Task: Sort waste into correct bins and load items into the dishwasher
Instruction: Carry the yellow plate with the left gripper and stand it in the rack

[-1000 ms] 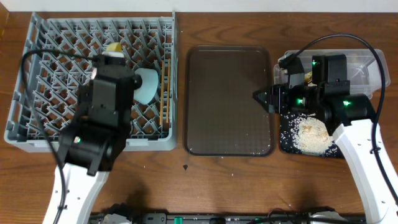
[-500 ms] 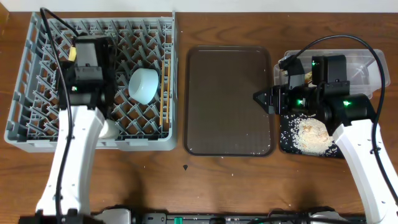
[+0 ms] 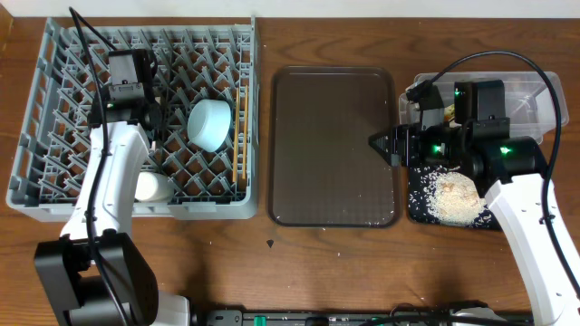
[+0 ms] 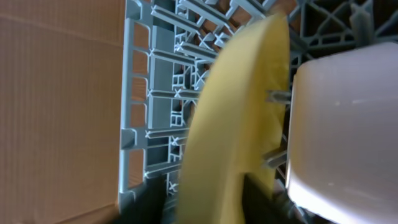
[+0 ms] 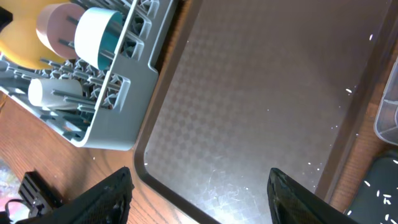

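Observation:
My left gripper reaches over the grey dish rack and is opening around the yellow plate, edge-on among the pegs. In the left wrist view a pale bowl sits right beside the plate. The light-blue bowl, the white bowl and the chopsticks lie in the rack. My right gripper is open and empty over the right edge of the brown tray. The black tray holds rice-like scraps. The clear tub stands behind it.
The right wrist view shows the rack's corner and the brown tray with a few white grains on it. Black cables loop over the rack's back left and above the right arm. Bare wooden table lies in front.
My left arm has swung from the rack's front toward its back left with the plate. The white bowl at the front now shows. The right arm has not moved.

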Robot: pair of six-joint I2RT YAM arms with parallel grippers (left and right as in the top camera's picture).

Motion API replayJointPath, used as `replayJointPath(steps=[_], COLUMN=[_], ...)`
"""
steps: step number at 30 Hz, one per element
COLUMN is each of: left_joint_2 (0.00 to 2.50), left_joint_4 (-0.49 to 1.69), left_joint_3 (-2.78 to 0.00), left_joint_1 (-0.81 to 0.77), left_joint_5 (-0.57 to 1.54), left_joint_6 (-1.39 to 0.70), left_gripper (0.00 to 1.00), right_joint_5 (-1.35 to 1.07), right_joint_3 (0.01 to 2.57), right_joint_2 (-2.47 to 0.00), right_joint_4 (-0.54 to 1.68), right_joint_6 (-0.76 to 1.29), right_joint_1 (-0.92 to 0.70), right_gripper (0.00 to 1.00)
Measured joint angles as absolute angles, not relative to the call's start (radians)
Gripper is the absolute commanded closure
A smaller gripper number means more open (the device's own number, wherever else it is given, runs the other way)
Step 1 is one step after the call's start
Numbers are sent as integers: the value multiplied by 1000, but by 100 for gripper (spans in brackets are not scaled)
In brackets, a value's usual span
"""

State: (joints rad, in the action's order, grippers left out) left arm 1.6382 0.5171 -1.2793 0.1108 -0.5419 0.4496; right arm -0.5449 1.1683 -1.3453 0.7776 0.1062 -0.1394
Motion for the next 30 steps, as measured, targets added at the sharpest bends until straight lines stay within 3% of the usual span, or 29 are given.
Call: replayJointPath(steps=[1, 10, 24, 30], left_joint_2=[1638, 1628, 1301, 1194], left_joint_4=[516, 511, 650, 770], left_joint_3=[-1279, -1279, -1280, -1280], left_joint_1=[111, 100, -99, -244], left_joint_5=[-540, -536, -458, -290], left_joint_6=[450, 441, 263, 150], left_gripper=[16, 9, 8, 8], right_joint_5=[-545, -545, -545, -543], right_joint_3=[1168, 1168, 1168, 1168], right_joint_2=[-1345, -1345, -1345, -1344], right_joint_4=[778, 787, 789, 786], right_joint_6=[106, 106, 106, 106], right_joint_1=[-140, -140, -139, -139], right_gripper=[32, 32, 31, 21])
